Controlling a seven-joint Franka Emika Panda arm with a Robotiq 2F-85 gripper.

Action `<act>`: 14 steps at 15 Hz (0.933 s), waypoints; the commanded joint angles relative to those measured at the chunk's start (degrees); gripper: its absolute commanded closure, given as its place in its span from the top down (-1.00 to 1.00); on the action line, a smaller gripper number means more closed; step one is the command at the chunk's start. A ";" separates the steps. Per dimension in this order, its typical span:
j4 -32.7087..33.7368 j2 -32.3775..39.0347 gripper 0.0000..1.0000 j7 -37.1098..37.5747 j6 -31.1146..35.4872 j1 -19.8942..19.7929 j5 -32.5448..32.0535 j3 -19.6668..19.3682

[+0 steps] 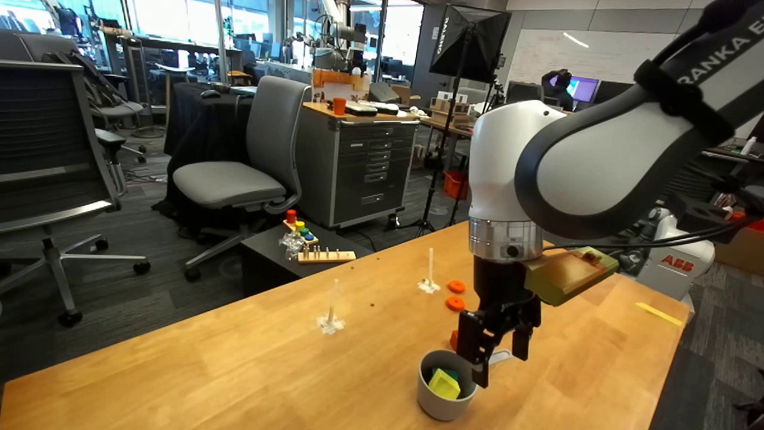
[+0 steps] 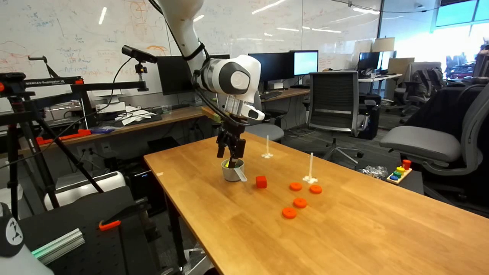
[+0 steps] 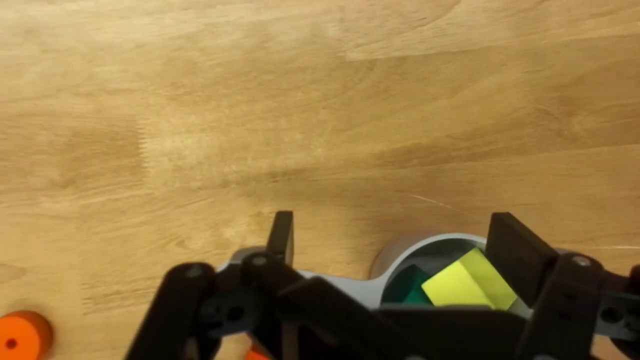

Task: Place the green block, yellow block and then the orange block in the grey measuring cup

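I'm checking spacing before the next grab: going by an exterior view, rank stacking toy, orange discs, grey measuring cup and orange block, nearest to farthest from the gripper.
1. Grey measuring cup: just beneath the gripper.
2. Orange block: right of the cup.
3. Orange discs: farther right, all beyond the block.
4. Stacking toy: toward the far right edge.

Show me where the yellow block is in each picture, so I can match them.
In an exterior view: yellow block, near the bottom, right of centre.
In an exterior view: yellow block, a sliver, slightly left of and below centre.
In the wrist view: yellow block, lower right.
Shared landmark: the cup, with the block inside.
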 commanded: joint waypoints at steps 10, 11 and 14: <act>-4.41 -0.31 1.00 9.63 16.47 -0.61 -1.91 -6.88; -4.45 0.02 1.00 10.60 17.45 -0.64 -1.69 -7.20; -3.79 1.78 1.00 11.64 19.47 -0.77 -1.36 -7.33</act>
